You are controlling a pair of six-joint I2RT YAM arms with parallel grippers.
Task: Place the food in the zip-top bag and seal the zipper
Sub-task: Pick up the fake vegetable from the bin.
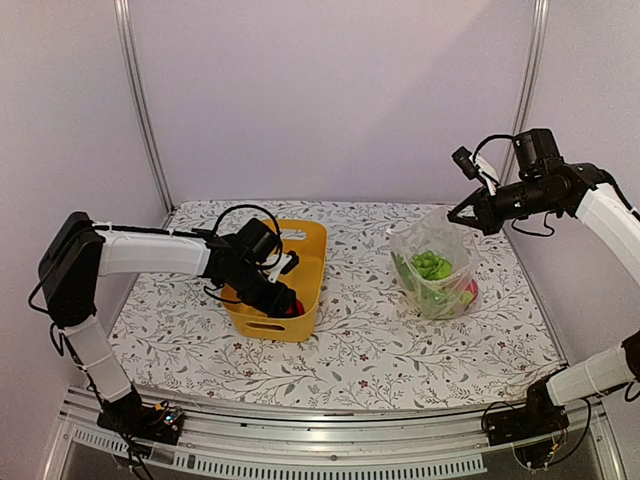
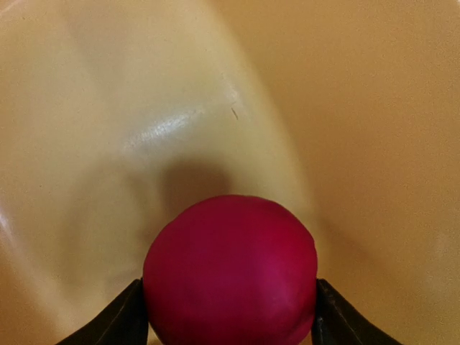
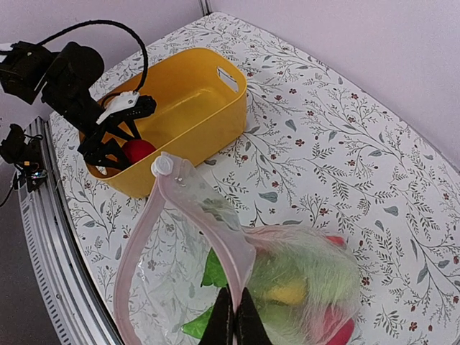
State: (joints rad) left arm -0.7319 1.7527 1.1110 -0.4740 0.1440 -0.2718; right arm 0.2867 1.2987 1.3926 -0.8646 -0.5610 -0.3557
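We start with the floral table (image 1: 400, 350). On it the yellow tub (image 1: 312, 240) stands left of centre, and the zip-top bag (image 1: 440, 245) stands well apart from it to the right, upright and already holding green, yellow and red food (image 1: 432, 266). One round red fruit (image 2: 230, 269) is left in the tub, low against its near wall. The left gripper (image 1: 283, 300) reaches down into the tub, and its fingers (image 2: 118, 323) meet both flanks of that fruit, so we read it as clasped, not yet lifted. The right gripper (image 3: 231, 320) has its tips pressed together on the zipper (image 3: 194, 208), holding the bag's mouth up and open. From the right wrist view, the pink strip loops out from that pinch towards the tub, so the opening faces up and leftwards. We judge the coming move belongs to the left arm, which is nearer. The fruit must rise clear of the tub wall and travel right to the mouth, while the right arm keeps the bag hanging open.
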